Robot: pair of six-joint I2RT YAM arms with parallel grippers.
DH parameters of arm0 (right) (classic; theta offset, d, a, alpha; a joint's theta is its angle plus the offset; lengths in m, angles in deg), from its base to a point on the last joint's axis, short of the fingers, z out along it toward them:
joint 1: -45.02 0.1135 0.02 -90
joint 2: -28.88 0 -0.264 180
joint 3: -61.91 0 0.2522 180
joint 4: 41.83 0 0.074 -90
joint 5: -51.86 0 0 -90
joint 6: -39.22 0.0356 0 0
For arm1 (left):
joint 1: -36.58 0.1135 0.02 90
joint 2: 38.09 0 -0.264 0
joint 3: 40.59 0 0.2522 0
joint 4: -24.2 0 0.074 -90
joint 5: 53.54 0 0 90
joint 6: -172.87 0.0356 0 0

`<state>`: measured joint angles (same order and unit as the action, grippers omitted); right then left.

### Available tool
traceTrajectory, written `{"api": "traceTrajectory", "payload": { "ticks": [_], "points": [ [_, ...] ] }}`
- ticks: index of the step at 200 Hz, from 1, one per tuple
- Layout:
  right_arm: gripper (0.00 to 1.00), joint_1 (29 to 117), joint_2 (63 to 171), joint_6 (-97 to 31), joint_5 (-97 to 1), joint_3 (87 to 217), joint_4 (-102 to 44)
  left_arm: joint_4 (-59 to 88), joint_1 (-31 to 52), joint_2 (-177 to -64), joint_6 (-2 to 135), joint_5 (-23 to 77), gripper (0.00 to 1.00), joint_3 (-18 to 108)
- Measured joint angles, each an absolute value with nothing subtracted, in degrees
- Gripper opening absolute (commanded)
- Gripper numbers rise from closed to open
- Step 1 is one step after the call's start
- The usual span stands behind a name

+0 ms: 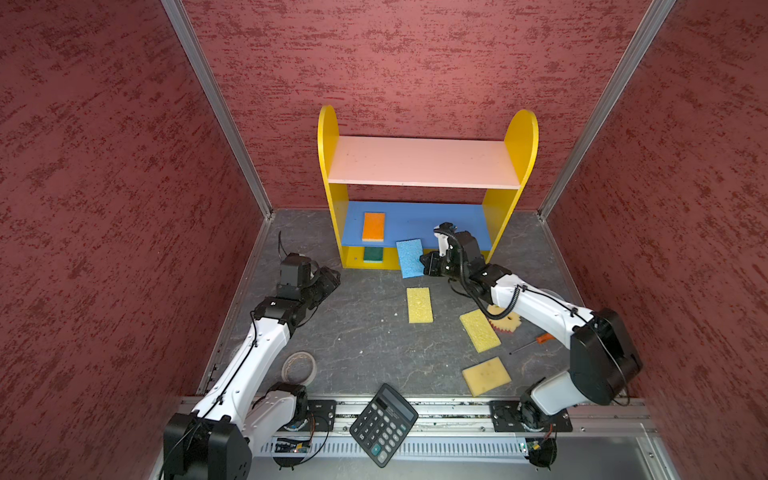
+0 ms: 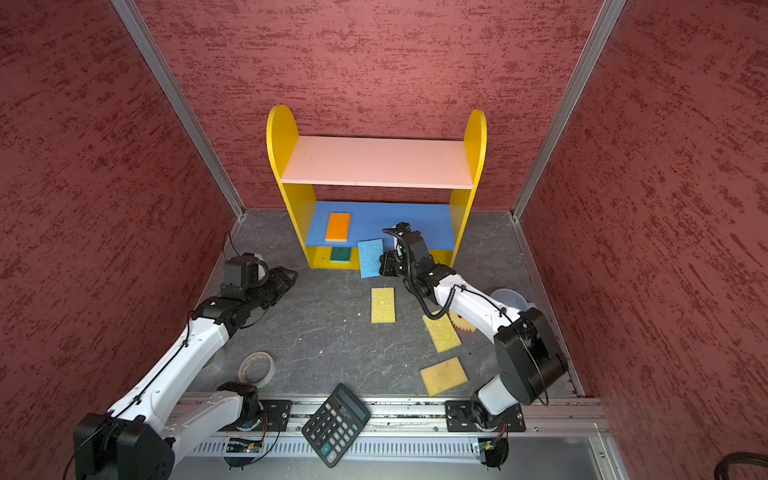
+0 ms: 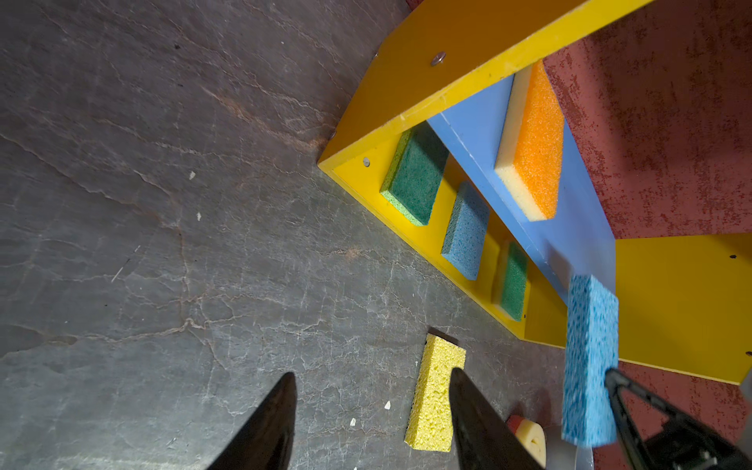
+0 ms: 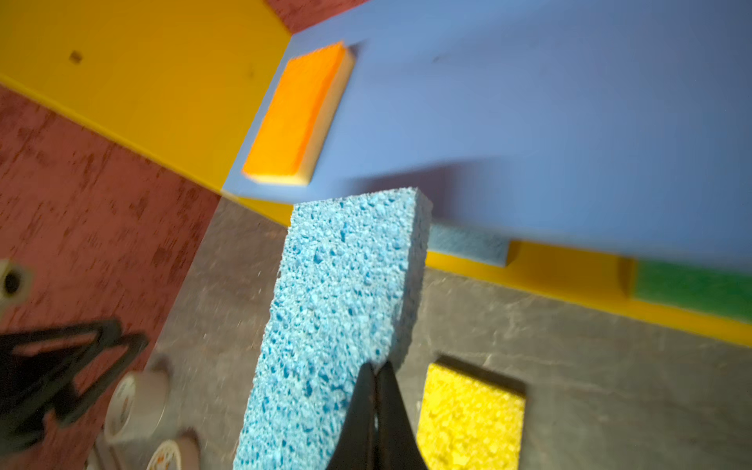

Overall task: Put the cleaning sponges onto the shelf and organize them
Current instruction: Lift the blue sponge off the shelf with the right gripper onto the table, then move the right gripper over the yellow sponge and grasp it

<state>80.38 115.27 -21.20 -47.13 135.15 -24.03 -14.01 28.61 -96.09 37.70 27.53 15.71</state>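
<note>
Overhead, both top views show the shelf [image 1: 328,137] standing at the back wall on the surface [image 1: 365,332]. The right end effector [image 1: 426,265] is clamped on a blue sponge [image 1: 409,257], which hangs tilted in front of the blue middle board. An orange sponge [image 1: 373,226] lies toward that board's left end, with a green sponge [image 1: 373,254] on the bottom board beneath it. Three yellow sponges [image 1: 419,305] [image 1: 480,330] [image 1: 486,376] lie loose on the surface, and a round sponge [image 1: 505,322] is partly hidden under the right arm. The left end effector [image 2: 289,276] hovers left of the shelf, well apart from every sponge.

From the left wrist, the left end effector's fingers [image 3: 276,427] stand apart over the surface. The bottom board carries the green sponge, a shelved blue sponge [image 3: 466,232] and a second green sponge [image 3: 513,280] in a row. The gripped blue sponge is off the surface, beside the shelf's front.

From the right wrist, the two fingers [image 4: 390,407] are pressed together, pinching the blue sponge's edge. Its far end is near the middle board's front edge.
</note>
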Motion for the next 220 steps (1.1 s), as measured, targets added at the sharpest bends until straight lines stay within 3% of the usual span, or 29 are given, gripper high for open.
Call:
{"api": "traceTrajectory", "payload": {
  "ticks": [44, 103, 115, 144, 220],
  "points": [
    [0.0, 91.1, 118.2, -20.5, -47.8, 131.4, -27.1, -13.3, 28.9, -96.9, 37.3, 27.4, 0.59, 16.1],
    [0.0, 94.4, 132.3, -17.7, -49.3, 131.9, -32.1, -12.7, 28.9, -97.1, 36.8, 26.4, 0.6, 16.1],
    [0.04, 94.5, 133.6, -17.3, -49.3, 131.9, -32.5, -12.7, 28.9, -97.1, 36.6, 26.2, 0.61, 16.1],
    [0.3, 94.5, 134.5, -16.4, -49.3, 131.8, -32.6, -12.2, 28.9, -97.5, 36.2, 26.0, 0.62, 15.9],
    [0.34, 89.8, 119.6, -19.5, -42.3, 125.1, -25.8, -7.8, 28.5, -105.4, 36.1, 22.2, 0.58, 15.9]
  ]
}}
